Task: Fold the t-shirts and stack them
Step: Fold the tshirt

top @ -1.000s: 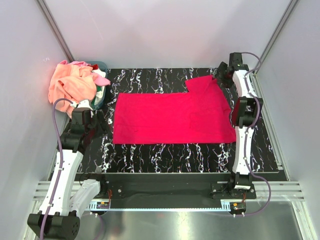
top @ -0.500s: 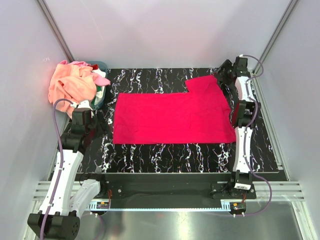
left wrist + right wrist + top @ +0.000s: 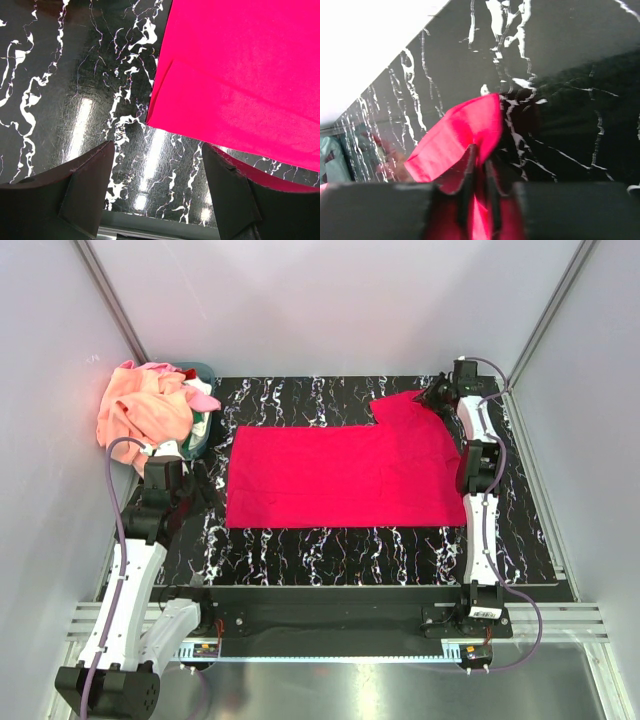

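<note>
**Right fingers (image 3: 434, 397) pinch the red shirt (image 3: 340, 475)**

The table (image 3: 330, 550) carries the red shirt, spread flat across its middle. A pile (image 3: 140, 410) of peach, pink and white shirts heaps over the basket (image 3: 203, 438) at the far left corner. The right fingers are clamped on the shirt's far right sleeve, a fold standing up between them. The left fingers (image 3: 198, 488) gape wide, holding nothing, over bare table just beside the shirt's left edge.

Lab test cell — white panels (image 3: 330, 300), aluminium rails (image 3: 590, 618)

red t-shirt (image 3: 340, 475): spread flat, mid-table | peach-orange and pink t-shirts (image 3: 140, 410): heaped, far-left corner
</note>
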